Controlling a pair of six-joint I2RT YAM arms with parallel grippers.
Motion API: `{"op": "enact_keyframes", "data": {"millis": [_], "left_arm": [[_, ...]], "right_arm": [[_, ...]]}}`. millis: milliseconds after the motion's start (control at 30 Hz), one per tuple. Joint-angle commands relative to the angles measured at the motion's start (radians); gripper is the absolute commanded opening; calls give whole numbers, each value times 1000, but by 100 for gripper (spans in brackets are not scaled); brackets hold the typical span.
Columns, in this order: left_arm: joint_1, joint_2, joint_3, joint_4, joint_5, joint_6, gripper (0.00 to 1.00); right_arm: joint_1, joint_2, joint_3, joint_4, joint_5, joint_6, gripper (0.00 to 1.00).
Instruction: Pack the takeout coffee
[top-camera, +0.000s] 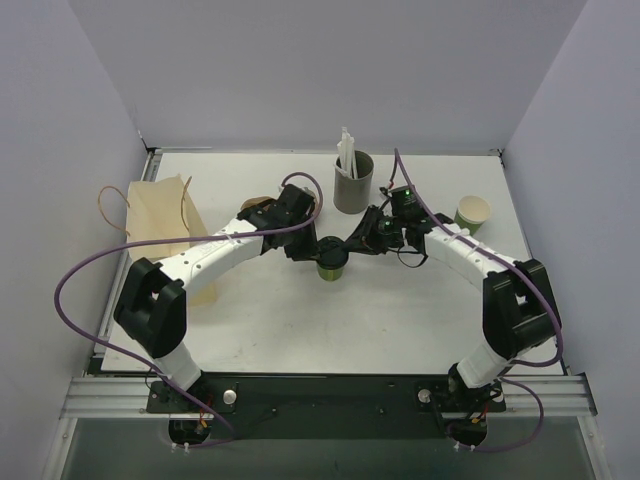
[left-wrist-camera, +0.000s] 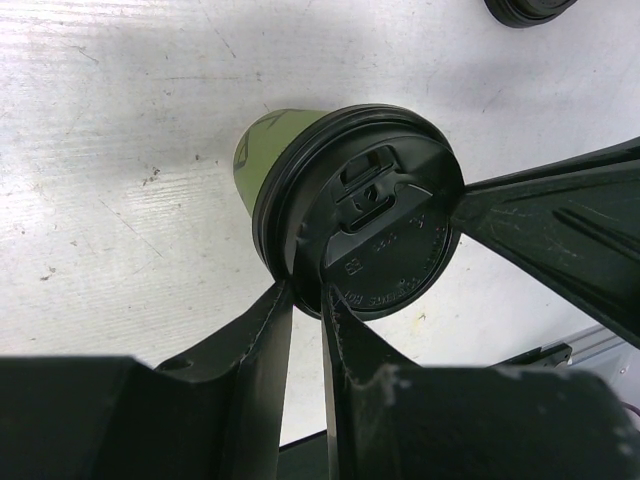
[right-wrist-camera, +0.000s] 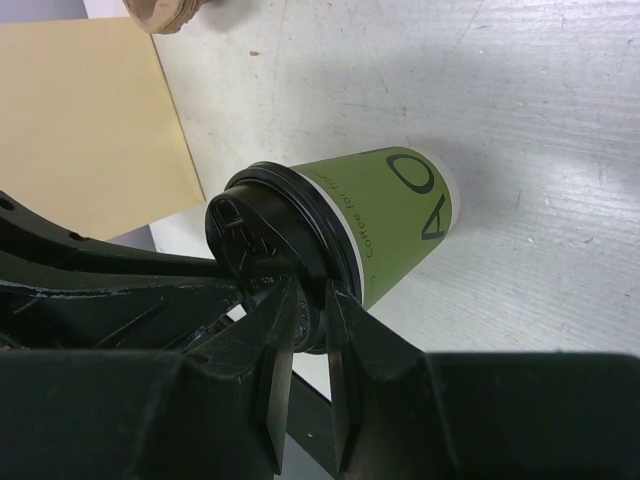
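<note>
The takeout coffee (top-camera: 332, 260) is a small green paper cup with a round black lid, standing at the table's middle. My left gripper (top-camera: 314, 250) is at its left and my right gripper (top-camera: 353, 244) at its right. In the left wrist view the cup (left-wrist-camera: 262, 145) carries the lid (left-wrist-camera: 385, 225), and the left gripper (left-wrist-camera: 308, 295) is shut on the lid's rim. In the right wrist view the cup (right-wrist-camera: 395, 210) and lid (right-wrist-camera: 262, 245) show, with the right gripper (right-wrist-camera: 312, 298) shut on the opposite side of the lid's rim.
A tall grey cup with white straws (top-camera: 352, 180) stands just behind the coffee. An open green cup (top-camera: 473, 213) is at the right. A tan paper bag (top-camera: 160, 225) lies at the left edge. A brown round object (top-camera: 257, 205) sits behind the left arm.
</note>
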Motion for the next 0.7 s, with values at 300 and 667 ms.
{"op": "enact_keyframes", "data": {"millis": [300,667], "left_arm": [[-15,90,-19,-150,-10,72,28],[11,56,128,-182,33,127,38]], "right_arm": [[51,56,180,-378,113,-91,17],[91,76,385,-526,207,-154,18]]}}
